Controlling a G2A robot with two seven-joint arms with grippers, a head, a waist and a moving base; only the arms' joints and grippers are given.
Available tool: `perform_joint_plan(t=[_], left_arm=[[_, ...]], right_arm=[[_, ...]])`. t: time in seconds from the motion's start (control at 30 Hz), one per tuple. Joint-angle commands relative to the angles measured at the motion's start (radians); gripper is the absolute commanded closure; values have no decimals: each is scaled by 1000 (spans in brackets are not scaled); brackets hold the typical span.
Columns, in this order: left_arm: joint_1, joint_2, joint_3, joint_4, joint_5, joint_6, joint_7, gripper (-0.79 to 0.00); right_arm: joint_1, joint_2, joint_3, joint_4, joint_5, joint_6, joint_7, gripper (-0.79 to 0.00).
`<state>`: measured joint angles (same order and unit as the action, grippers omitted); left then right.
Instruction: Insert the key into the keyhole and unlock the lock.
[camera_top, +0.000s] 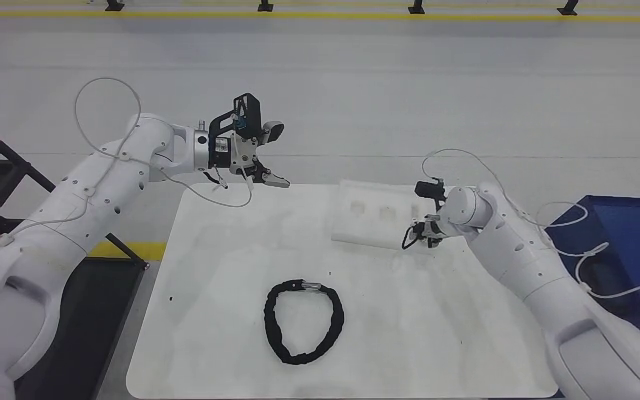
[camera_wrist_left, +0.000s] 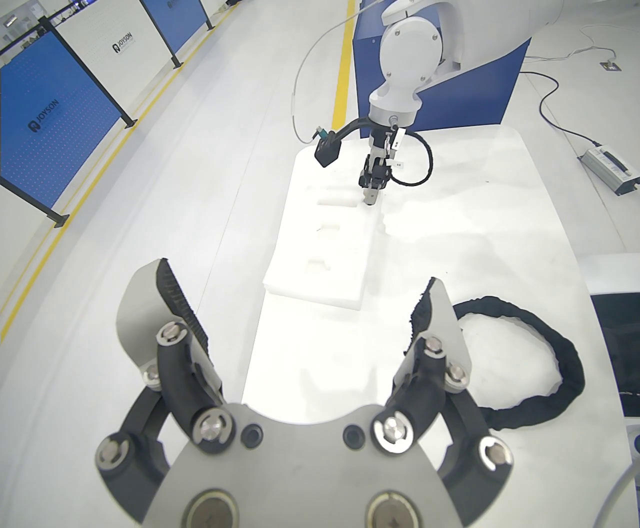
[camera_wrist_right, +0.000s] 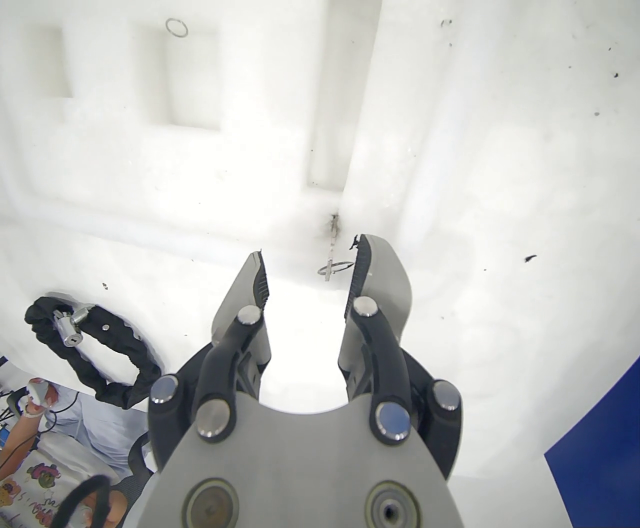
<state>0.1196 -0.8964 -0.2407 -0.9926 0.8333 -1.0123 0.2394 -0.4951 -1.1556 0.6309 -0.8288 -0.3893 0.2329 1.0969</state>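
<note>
The key (camera_wrist_right: 330, 251) stood upright in a slit of the foam tray (camera_wrist_right: 150, 175), presumably for easy pinching. The right gripper (camera_wrist_right: 309, 256) hung spread around it (ring perhaps brushing one pad). The left gripper (camera_wrist_left: 296, 280) hovered open, well apart from the chain lock (camera_top: 303, 320) lying on the table (camera_top: 200, 330).

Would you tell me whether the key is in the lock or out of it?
Out: the key sticks in the foam by the right gripper; the lock lies apart, keyhole bare.

Bright even light; glare on white table (camera_top: 200, 330); soft shadows.
</note>
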Motion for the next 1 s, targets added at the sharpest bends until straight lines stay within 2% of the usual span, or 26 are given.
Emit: perform_joint_plan(t=[0.0, 0.13, 0.4, 0.53, 0.63, 0.97], left_arm=[[0, 0, 0, 0, 0, 0, 0, -785], [0, 0, 0, 0, 0, 0, 0, -785], [0, 0, 0, 0, 0, 0, 0, -785], [0, 0, 0, 0, 0, 0, 0, -785], [0, 0, 0, 0, 0, 0, 0, -785], [0, 0, 0, 0, 0, 0, 0, -785]], right_arm=[[1, -5, -2, 9, -1, 4, -2, -305], [4, -19, -7, 38, 2, 11, -14, -259], [15, -51, -17, 109, 7, 27, -51, -111], [24, -68, -24, 144, -1, 41, -64, -80], [33, -79, -26, 168, -1, 37, -65, -6], [74, -85, -15, 165, -40, 53, -1, 0]])
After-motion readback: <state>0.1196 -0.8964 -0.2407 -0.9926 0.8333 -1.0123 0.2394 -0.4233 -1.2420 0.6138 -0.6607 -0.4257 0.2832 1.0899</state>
